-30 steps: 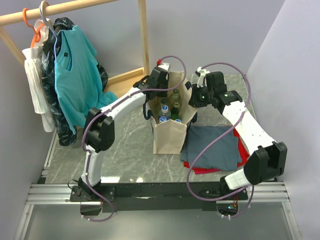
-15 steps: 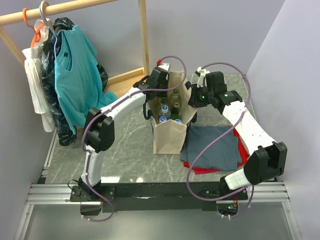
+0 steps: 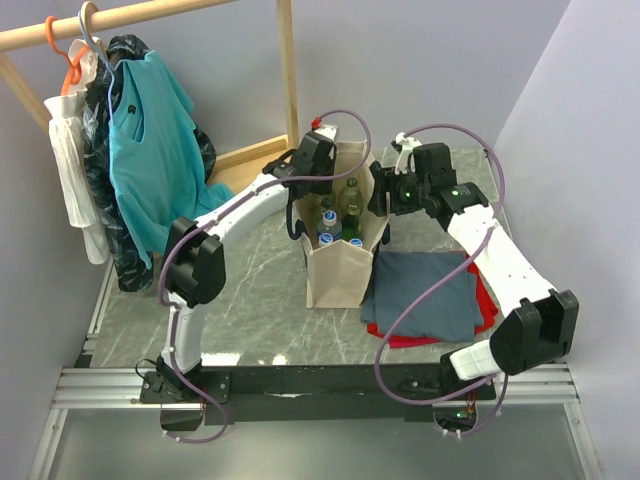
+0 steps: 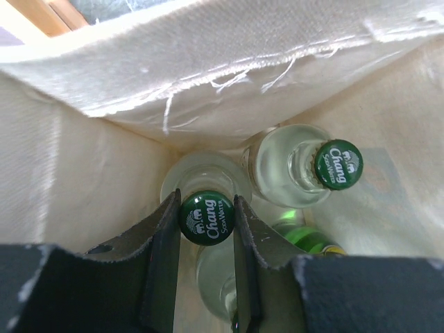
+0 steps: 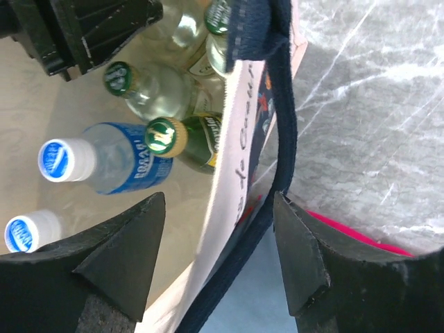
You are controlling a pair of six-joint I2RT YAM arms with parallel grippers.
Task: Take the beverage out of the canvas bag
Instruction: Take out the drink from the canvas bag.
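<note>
The beige canvas bag point(image 3: 338, 278) stands upright mid-table with several bottles inside. My left gripper point(image 4: 207, 212) reaches down into it and is shut on the green cap of a clear soda water bottle point(image 4: 207, 218). A second clear bottle point(image 4: 336, 164) and a green bottle point(image 4: 309, 240) stand beside it. My right gripper point(image 5: 218, 201) is open, its jaws straddling the bag's right wall point(image 5: 236, 142) and navy handle point(image 5: 281, 104) without pinching them. Two blue-capped water bottles point(image 5: 59, 158) and a gold-capped green bottle point(image 5: 161, 135) show in the right wrist view.
A folded grey-blue cloth point(image 3: 425, 295) lies on a red cloth point(image 3: 487, 303) right of the bag. A wooden rack with a teal shirt point(image 3: 150, 130) and other clothes stands at the back left, its post point(image 3: 289, 70) just behind the bag.
My right gripper has opened and let go of the bag's wall. My left gripper stays shut on the bottle cap.
</note>
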